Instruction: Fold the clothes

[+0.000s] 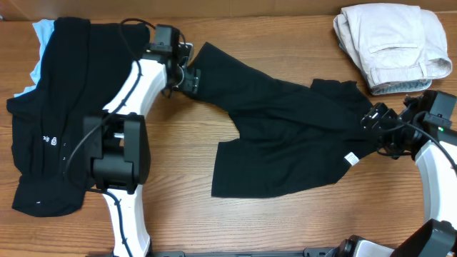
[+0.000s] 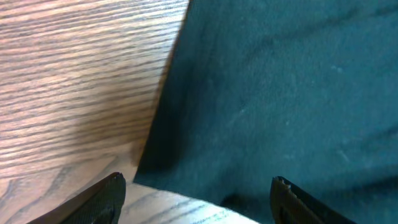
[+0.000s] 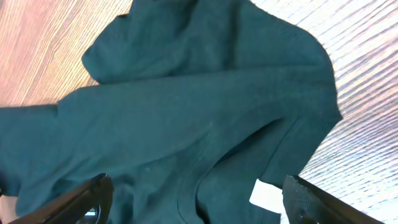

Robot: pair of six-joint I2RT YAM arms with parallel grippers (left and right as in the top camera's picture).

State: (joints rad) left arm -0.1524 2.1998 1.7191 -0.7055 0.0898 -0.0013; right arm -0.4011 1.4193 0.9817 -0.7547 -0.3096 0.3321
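- Centrally on the surface [image 1: 285, 228] lies a rumpled black tee [image 1: 285, 135], reaching toward the right edge
- Spread wide, the left end effector [image 1: 187, 77] hangs over the tee's upper-left tip
- Even wider, the right end effector [image 1: 378, 128] sits above the tee beside its white tag [image 1: 350, 158]
- Another black garment [image 1: 50, 128] lies at the left edge

Bare wooden table [image 1: 285, 221] under soft, even indoor light.
Its light-brown grain runs left to right across the whole overhead frame; in the right wrist view, the upper right of the frame shines pale with glare.
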